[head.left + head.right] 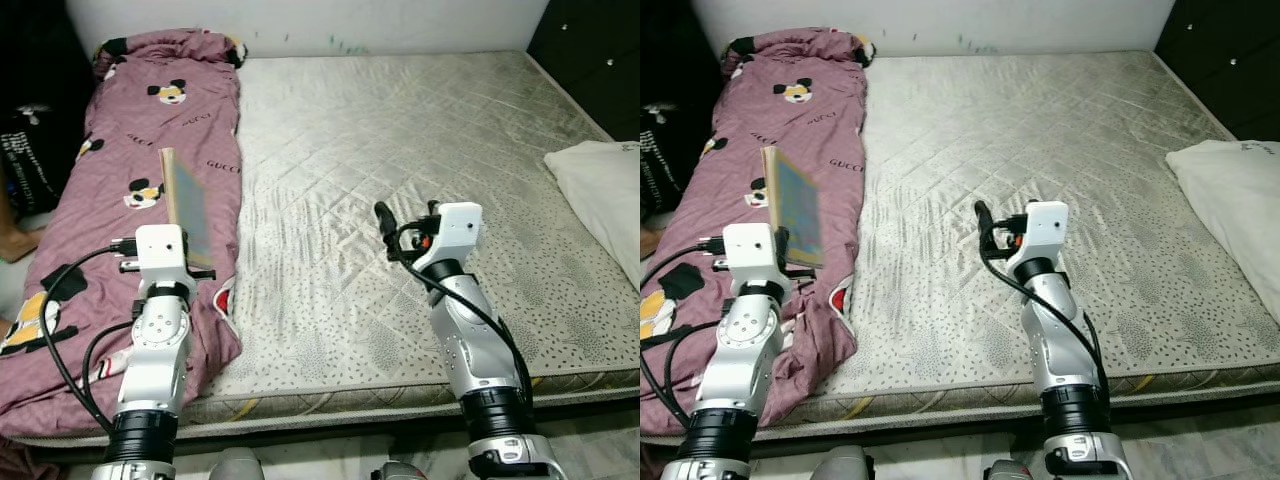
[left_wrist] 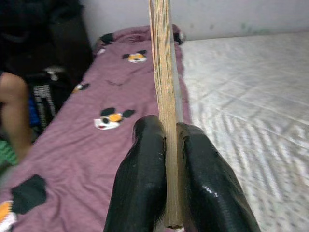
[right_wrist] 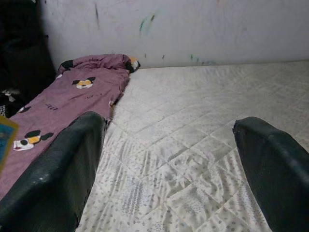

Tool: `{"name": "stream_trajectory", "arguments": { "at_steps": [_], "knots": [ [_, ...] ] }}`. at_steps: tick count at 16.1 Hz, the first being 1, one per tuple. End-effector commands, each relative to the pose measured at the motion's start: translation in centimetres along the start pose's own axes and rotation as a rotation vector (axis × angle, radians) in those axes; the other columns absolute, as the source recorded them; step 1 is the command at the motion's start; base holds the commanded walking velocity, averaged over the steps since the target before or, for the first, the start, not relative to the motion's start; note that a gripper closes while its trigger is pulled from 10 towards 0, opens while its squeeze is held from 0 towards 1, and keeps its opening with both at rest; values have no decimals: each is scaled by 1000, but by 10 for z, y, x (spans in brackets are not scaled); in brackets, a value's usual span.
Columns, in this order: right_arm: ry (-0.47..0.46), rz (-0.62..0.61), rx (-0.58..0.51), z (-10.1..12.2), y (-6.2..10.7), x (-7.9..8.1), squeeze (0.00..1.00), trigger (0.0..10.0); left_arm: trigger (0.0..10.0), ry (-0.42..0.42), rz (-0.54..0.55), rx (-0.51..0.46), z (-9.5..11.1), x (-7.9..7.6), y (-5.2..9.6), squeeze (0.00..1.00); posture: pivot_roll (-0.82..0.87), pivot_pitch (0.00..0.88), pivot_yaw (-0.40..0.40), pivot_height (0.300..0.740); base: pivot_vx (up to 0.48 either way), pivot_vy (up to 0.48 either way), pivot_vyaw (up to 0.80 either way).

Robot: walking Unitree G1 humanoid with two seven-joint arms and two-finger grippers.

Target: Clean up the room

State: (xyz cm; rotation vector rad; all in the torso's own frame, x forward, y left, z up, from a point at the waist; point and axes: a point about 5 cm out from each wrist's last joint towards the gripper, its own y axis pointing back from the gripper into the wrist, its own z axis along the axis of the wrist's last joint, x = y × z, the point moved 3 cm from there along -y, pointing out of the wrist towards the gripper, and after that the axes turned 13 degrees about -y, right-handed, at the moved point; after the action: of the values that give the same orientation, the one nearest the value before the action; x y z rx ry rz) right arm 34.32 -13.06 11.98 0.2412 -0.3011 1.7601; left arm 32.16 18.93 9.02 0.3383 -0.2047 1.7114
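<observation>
My left gripper (image 2: 166, 193) pinches a thin book (image 1: 188, 208) edge-on between both fingers (upright above the blanket (image 1: 110, 180)); right gripper (image 3: 169, 164) gapes, holding nothing, over mattress (image 1: 400, 150).

Both arms reach forward: left gripper (image 2: 166, 183) fingers pinched together, right gripper (image 3: 174, 169) fingers spread wide.

Blanket (image 1: 150, 190): mauve-pink, printed with black-eared cartoon mouse heads and dark lettering. Mattress (image 1: 400, 170): silver-grey, diamond-quilted, speckled. Book (image 1: 188, 215): blue-green cover, tan page edges; pillow (image 1: 605, 190): white.
</observation>
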Motion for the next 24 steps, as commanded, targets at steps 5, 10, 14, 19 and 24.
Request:
{"name": "stream_trajectory", "arguments": {
  "at_steps": [5,10,14,19,24],
  "knots": [
    [-6,-57,10,-7,0,-6,0,10000,10000,12,-33,1,-3,-11,5,0,-64,0,40,740,0,0,0],
    [2,-50,3,-6,-1,-4,0,10000,10000,12,-46,-24,5,-14,2,0,-72,0,37,740,0,-135,0],
    [19,-50,6,-6,-1,-5,0,10000,10000,22,-45,-21,6,-14,2,0,-72,0,36,740,0,-370,0],
    [24,-50,7,-6,-2,-5,0,10000,10000,26,-45,-20,6,-15,1,0,-72,0,34,740,0,-350,0],
    [38,-55,9,-6,-2,-8,0,10000,10000,32,-46,-21,6,-15,1,0,-73,0,35,740,0,-357,0]
  ]
}}
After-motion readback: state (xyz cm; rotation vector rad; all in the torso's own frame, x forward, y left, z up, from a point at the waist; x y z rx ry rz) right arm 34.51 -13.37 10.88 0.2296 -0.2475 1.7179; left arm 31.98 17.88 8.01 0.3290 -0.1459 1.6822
